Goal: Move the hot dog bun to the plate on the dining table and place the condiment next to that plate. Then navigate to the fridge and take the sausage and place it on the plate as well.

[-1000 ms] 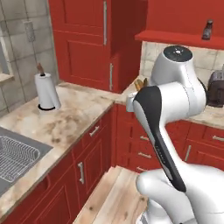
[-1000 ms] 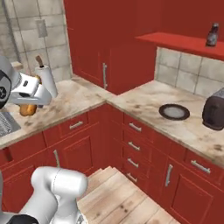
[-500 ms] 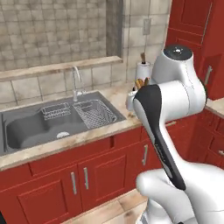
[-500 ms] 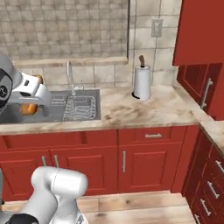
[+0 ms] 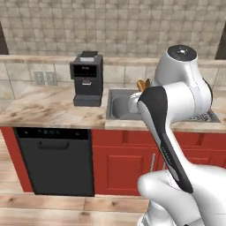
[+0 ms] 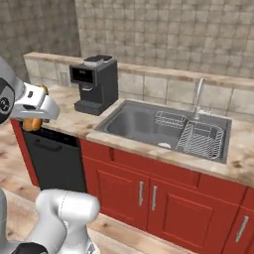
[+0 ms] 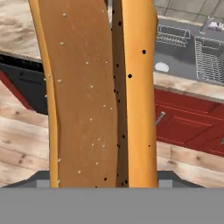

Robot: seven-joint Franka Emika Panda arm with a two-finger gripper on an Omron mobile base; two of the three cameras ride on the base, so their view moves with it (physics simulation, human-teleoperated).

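The hot dog bun (image 7: 87, 96), tan-yellow with a lengthwise split and small specks, runs from top to bottom through the middle of the hand view and hides the fingertips. In the right base view my gripper (image 6: 33, 115) hangs at the left edge, above the counter's front edge, shut on the bun (image 6: 31, 123), whose orange ends stick out above and below the white hand. In the left base view a tip of the bun (image 5: 142, 84) peeks out behind the arm's upper link. The plate, dining table, condiment, fridge and sausage are out of view.
A black coffee machine (image 6: 95, 84) stands on the marbled counter (image 5: 48, 108) left of a steel sink (image 6: 144, 124) with a wire rack (image 6: 201, 136) and tap (image 6: 198, 96). A black dishwasher (image 5: 55, 161) and red cabinet doors (image 6: 163, 198) sit below, over a wooden floor (image 5: 66, 207).
The whole picture has swung as the base turned: corner cabinets and paper towel roll gave way to the sink, then the coffee machine. The bun stays in the gripper.
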